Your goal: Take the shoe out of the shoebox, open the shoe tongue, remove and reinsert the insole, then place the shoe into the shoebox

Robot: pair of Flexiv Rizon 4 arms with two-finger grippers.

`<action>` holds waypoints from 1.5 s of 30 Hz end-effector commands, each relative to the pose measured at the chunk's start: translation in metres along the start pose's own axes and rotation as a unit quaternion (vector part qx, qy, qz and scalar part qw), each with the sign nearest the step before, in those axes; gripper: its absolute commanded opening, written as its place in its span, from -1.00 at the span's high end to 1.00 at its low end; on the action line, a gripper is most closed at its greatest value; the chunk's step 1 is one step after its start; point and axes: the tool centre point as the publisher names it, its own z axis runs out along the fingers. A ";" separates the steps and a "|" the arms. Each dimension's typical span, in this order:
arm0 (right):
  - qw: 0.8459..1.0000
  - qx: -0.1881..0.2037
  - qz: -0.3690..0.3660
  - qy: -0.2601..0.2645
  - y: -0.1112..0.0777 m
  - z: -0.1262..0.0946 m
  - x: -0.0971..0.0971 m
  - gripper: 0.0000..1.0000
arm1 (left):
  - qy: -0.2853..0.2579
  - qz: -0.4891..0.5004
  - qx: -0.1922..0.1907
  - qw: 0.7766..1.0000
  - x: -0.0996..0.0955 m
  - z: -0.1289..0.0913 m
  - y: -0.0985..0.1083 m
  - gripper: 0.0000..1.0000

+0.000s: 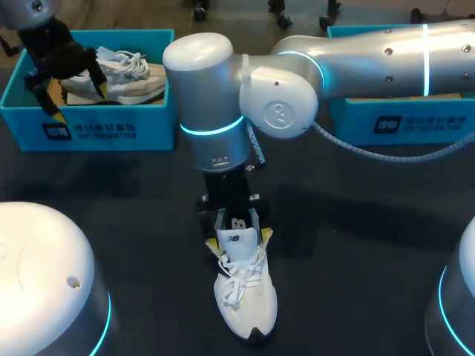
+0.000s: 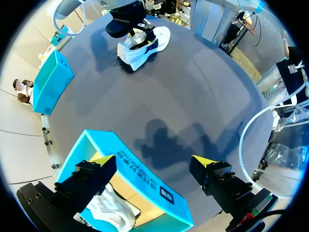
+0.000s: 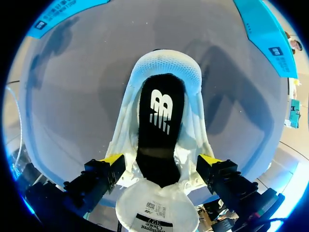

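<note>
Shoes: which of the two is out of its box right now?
The white shoe standing on the dark table at the right tool. The other shoe lies inside the teal shoebox under the left tool.

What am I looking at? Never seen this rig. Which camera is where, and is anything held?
Two robot arms at a dark table, each with a two-finger gripper. The head view looks down from above; the round pictures come from a camera on each wrist. The right gripper sits over a white shoe on the table, tongue folded back, black insole showing; whether it grips, I can't tell. The left gripper hangs open and empty over a blue shoebox holding another shoe. A second shoebox stands at the right.
</note>
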 end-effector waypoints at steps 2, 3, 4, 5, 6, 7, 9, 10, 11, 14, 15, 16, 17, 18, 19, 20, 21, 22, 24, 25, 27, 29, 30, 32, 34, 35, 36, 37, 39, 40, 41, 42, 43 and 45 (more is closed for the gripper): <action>1.000 -0.001 0.003 0.003 -0.006 0.002 0.004 -1.00 | 0.001 0.000 -0.001 1.000 0.000 0.000 0.000 -1.00; 1.000 0.002 0.004 0.001 -0.008 0.000 0.006 -1.00 | 0.001 0.000 -0.001 1.000 0.000 0.000 0.000 -1.00; 1.000 0.002 0.004 0.001 -0.009 -0.001 0.007 -1.00 | 0.001 0.000 -0.001 1.000 0.000 0.000 0.000 -1.00; 1.000 0.002 0.005 0.001 -0.010 -0.002 0.007 -1.00 | 0.001 0.000 -0.001 1.000 0.000 0.000 0.000 -1.00; 1.000 0.003 0.006 0.001 -0.011 -0.003 0.008 -1.00 | 0.001 0.000 -0.001 1.000 0.000 0.000 0.000 -1.00; 1.000 0.004 0.007 0.001 -0.012 -0.004 0.007 -1.00 | 0.001 0.000 -0.001 1.000 0.000 0.000 0.000 -1.00; 1.000 0.005 0.008 0.002 -0.014 -0.003 0.007 -1.00 | 0.001 0.000 -0.001 1.000 0.000 0.000 0.000 -1.00; 1.000 0.007 0.011 0.002 -0.014 -0.002 0.006 -1.00 | 0.001 0.000 -0.001 1.000 0.000 0.000 0.000 -1.00; 1.000 0.007 0.011 0.003 -0.015 -0.001 0.005 -1.00 | 0.001 0.000 -0.001 1.000 0.000 0.000 0.000 -1.00; 1.000 0.009 0.015 0.003 -0.019 -0.003 0.005 -1.00 | 0.001 0.000 -0.001 1.000 0.000 0.000 0.000 -1.00; 1.000 0.009 0.015 0.003 -0.019 -0.003 0.005 -1.00 | 0.001 0.000 -0.001 1.000 0.000 0.000 0.000 -1.00; 1.000 0.008 0.014 0.001 -0.021 -0.005 0.006 -1.00 | 0.001 0.000 -0.001 1.000 0.000 0.000 0.000 -1.00; 1.000 0.008 0.015 0.000 -0.022 -0.006 0.006 -1.00 | 0.001 0.000 -0.001 1.000 0.000 0.000 0.000 -1.00; 1.000 0.008 0.016 0.000 -0.023 -0.006 0.006 -1.00 | 0.001 0.000 -0.001 1.000 0.000 0.000 0.000 -1.00; 1.000 0.007 0.016 0.000 -0.025 -0.007 0.006 -1.00 | 0.001 0.000 -0.001 1.000 0.000 0.000 0.000 -1.00; 1.000 0.007 0.019 -0.002 -0.026 -0.007 0.007 -1.00 | 0.001 0.000 -0.001 1.000 0.000 0.000 0.000 -1.00; 1.000 0.007 0.019 -0.002 -0.028 -0.008 0.007 -1.00 | 0.001 0.000 -0.001 1.000 0.000 0.000 0.000 -1.00; 1.000 0.008 0.022 -0.005 -0.030 -0.009 0.007 -1.00 | 0.001 0.000 -0.001 1.000 0.000 0.000 0.000 -1.00; 1.000 0.009 0.026 -0.009 -0.034 -0.011 0.006 -1.00 | 0.001 0.000 -0.001 1.000 0.000 0.000 0.000 -1.00; 1.000 0.009 0.026 -0.009 -0.034 -0.011 0.006 -1.00 | 0.001 0.000 -0.001 1.000 0.000 0.000 0.000 -1.00; 0.999 0.007 0.031 -0.012 -0.039 -0.015 0.006 -1.00 | 0.001 0.000 -0.001 1.000 0.000 0.000 0.000 -1.00; 0.999 0.005 0.031 -0.014 -0.044 -0.018 0.008 -1.00 | 0.001 0.000 -0.001 1.000 0.000 0.000 0.000 -1.00; 0.999 0.005 0.031 -0.014 -0.045 -0.018 0.008 -1.00 | 0.001 0.000 -0.001 1.000 0.000 0.000 0.000 -1.00; 1.000 0.003 0.027 -0.011 -0.049 -0.019 0.010 -1.00 | 0.001 0.000 -0.001 1.000 0.000 0.000 0.000 -1.00; 0.999 0.003 0.030 -0.011 -0.053 -0.019 0.011 -1.00 | 0.001 0.000 -0.001 1.000 0.000 0.000 0.000 -1.00; 0.999 0.002 0.031 -0.011 -0.056 -0.019 0.010 -1.00 | 0.001 0.000 -0.001 1.000 0.000 0.000 0.000 -1.00; 0.999 0.000 0.033 -0.011 -0.059 -0.019 0.010 -1.00 | 0.001 0.000 -0.001 1.000 0.000 0.000 0.000 -1.00; 0.999 -0.001 0.034 -0.011 -0.061 -0.019 0.009 -1.00 | 0.001 0.000 -0.001 1.000 0.000 0.000 0.000 -1.00; 0.999 -0.005 0.035 -0.009 -0.065 -0.019 0.008 -1.00 | 0.001 0.000 -0.001 1.000 0.000 0.000 0.000 -1.00; 0.999 -0.007 0.035 -0.008 -0.068 -0.019 0.006 -1.00 | 0.001 0.000 -0.001 1.000 0.000 0.000 0.000 -1.00; 0.999 -0.007 0.035 -0.008 -0.070 -0.018 0.005 -1.00 | 0.001 0.000 -0.001 1.000 0.000 0.000 0.000 -1.00; 0.999 -0.005 0.041 -0.008 -0.072 -0.017 0.003 -1.00 | 0.001 0.000 -0.001 1.000 0.000 0.000 0.000 -1.00; 0.999 -0.006 0.041 -0.008 -0.075 -0.017 0.001 -1.00 | 0.001 0.000 -0.001 1.000 0.000 0.000 0.000 -1.00; 0.999 -0.005 0.049 -0.010 -0.080 -0.019 0.000 -1.00 | 0.001 0.000 -0.001 1.000 0.000 0.000 0.000 -1.00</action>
